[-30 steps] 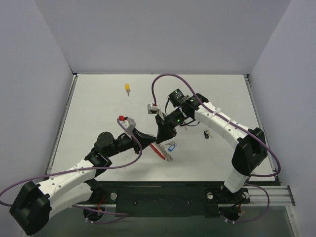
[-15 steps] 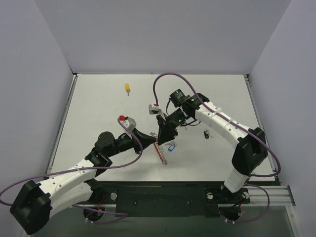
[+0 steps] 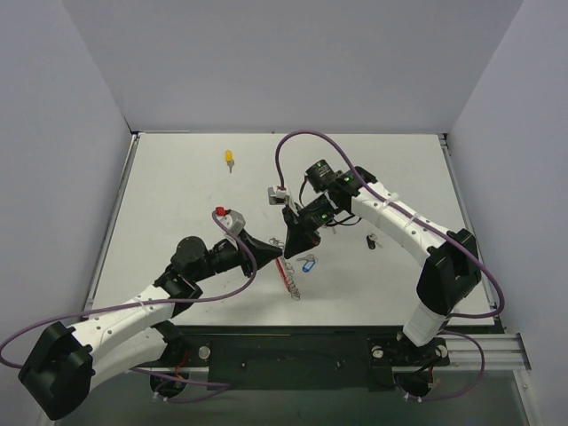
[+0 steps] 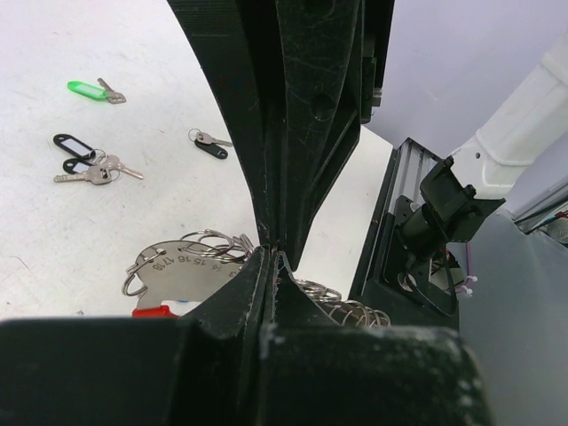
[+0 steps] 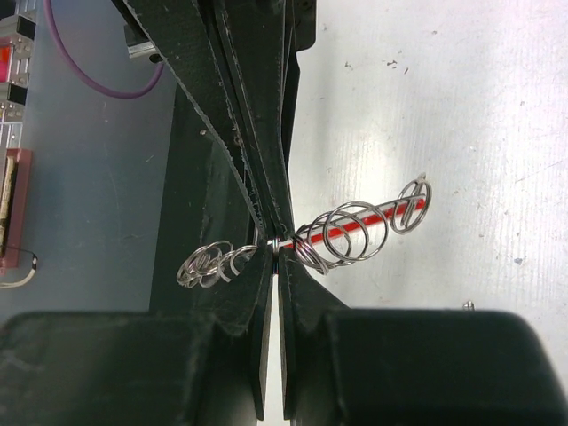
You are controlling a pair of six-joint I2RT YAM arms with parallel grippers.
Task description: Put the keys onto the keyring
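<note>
Clamping both pairs of jaws tight on the keyring [image 5: 351,226], I am holding it between the left gripper [image 4: 271,253] and the right gripper [image 5: 278,241] over the middle of the table [image 3: 177,186], with the blue-tagged key [image 3: 307,264] lying just beside it.

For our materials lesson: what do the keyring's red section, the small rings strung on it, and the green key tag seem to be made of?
The keyring: its red section looks like part of a flat plate, evenly coloured; paint or plastic is unclear. The small rings: bare metal, silvery with glints. The green tag: likely plastic, smooth, saturated colour.
</note>
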